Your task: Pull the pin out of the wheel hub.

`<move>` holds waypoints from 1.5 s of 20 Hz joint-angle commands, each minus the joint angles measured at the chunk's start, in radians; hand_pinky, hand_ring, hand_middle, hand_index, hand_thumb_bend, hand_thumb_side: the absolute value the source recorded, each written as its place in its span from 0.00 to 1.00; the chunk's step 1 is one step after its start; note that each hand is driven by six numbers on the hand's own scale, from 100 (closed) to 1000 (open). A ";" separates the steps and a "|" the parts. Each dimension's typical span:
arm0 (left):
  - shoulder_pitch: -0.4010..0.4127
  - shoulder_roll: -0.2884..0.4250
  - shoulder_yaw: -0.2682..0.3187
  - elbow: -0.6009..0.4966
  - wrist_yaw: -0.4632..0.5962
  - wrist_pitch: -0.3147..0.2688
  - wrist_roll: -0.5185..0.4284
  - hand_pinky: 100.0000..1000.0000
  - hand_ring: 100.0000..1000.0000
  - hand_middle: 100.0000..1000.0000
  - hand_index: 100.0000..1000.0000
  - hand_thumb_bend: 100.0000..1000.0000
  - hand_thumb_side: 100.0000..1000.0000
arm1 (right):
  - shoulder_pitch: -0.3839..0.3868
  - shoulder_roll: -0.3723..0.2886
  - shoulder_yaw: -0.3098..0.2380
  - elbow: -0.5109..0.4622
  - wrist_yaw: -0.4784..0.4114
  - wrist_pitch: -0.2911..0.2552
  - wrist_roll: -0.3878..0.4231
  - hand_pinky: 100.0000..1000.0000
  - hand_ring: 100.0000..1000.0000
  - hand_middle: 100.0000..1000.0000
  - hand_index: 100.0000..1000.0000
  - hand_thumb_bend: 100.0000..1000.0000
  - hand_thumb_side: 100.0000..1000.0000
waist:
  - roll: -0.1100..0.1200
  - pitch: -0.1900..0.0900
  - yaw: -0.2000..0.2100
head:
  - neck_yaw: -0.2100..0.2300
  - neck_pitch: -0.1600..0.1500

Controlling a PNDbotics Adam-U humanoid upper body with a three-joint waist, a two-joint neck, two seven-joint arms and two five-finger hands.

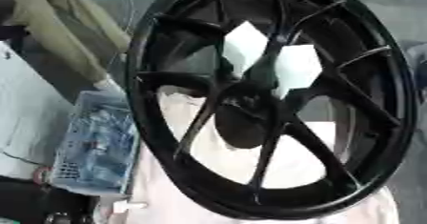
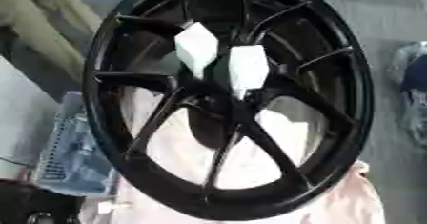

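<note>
the black wheel hub [image 1: 275,99] fills my view, tilted, standing over a pale pink cloth [image 1: 208,170]. two white pieces [image 1: 246,46] sit between the spokes near its centre – i can't make out a pin. a bluish basket [image 1: 96,147] sits left. neither hand shows – finger state unknown.

The wheel hub [image 1: 275,99] was seen as glossy black, rim and spokes alike. Two pale, whitish-mint patches [image 1: 298,68] were noticed among the spokes at about twelve o'clock from the centre. A pale pink cloth [image 1: 292,166] was seen beneath. At nine o'clock, a blue-and-white mesh-patterned basket [image 1: 96,147] was seen, and olive-khaki fabric [image 1: 50,23] at eleven o'clock.
</note>
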 commanded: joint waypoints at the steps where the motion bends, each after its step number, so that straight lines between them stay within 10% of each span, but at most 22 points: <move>1: -0.002 0.010 0.009 -0.018 -0.006 0.002 0.002 0.89 0.74 0.68 0.77 0.00 0.66 | -0.005 -0.034 -0.011 -0.006 0.003 -0.002 0.004 0.59 0.71 0.60 0.78 0.00 0.00 | 0.001 -0.026 -0.001 | 0.004 -0.010; 17: 0.000 0.012 0.008 -0.018 -0.006 0.004 0.001 0.89 0.74 0.68 0.77 0.00 0.66 | 0.021 -0.044 0.011 -0.006 0.055 0.022 0.030 0.63 0.74 0.63 0.79 0.00 0.03 | -0.003 -0.028 -0.006 | 0.005 -0.004; 30: -0.010 0.019 -0.007 -0.018 0.012 0.015 -0.015 0.89 0.74 0.68 0.77 0.00 0.66 | 0.073 -0.102 0.168 -0.006 0.250 0.030 0.217 0.71 0.81 0.74 0.83 0.19 0.15 | -0.013 -0.050 -0.008 | -0.018 -0.011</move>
